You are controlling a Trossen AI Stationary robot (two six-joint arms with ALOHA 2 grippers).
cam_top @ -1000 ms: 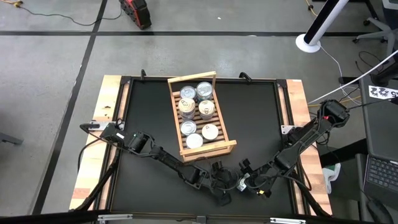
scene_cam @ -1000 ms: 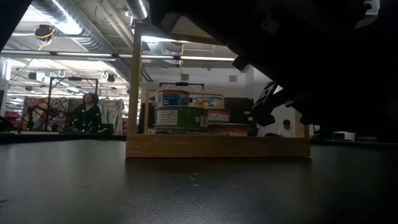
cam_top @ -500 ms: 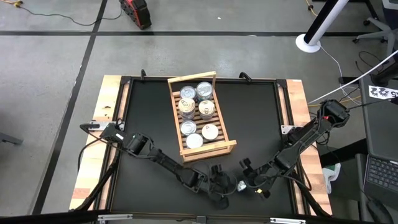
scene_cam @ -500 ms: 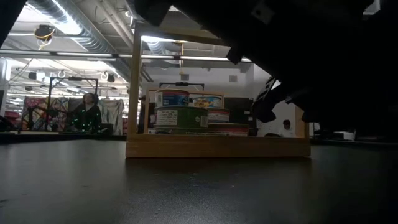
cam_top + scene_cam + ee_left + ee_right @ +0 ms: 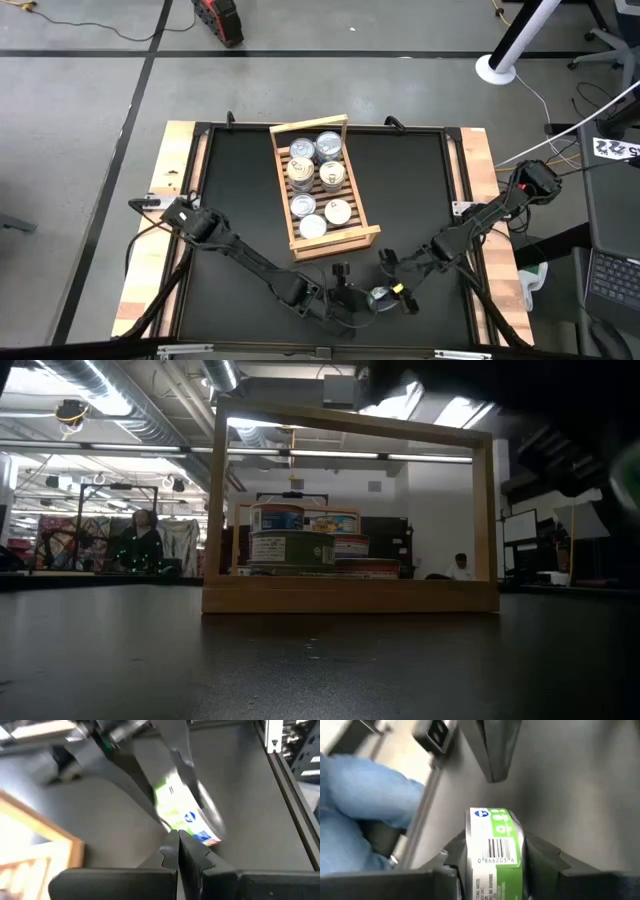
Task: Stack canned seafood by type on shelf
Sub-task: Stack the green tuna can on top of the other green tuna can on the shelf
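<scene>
right pincer [image 5: 492, 865] | clamped on green-labelled tin [image 5: 496, 845] | left pincer [image 5: 178, 851] closed

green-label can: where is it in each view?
High: green-label can near the table's front edge, between the right gripper fingers.
Low: not identifiable.
Left wrist: can just past the shut left gripper.
Right wrist: can on edge between the fingers.
Shared landmark: wooden shelf.

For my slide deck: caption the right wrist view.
Right tool grips a green-labelled can on edge above the dark table.
</scene>
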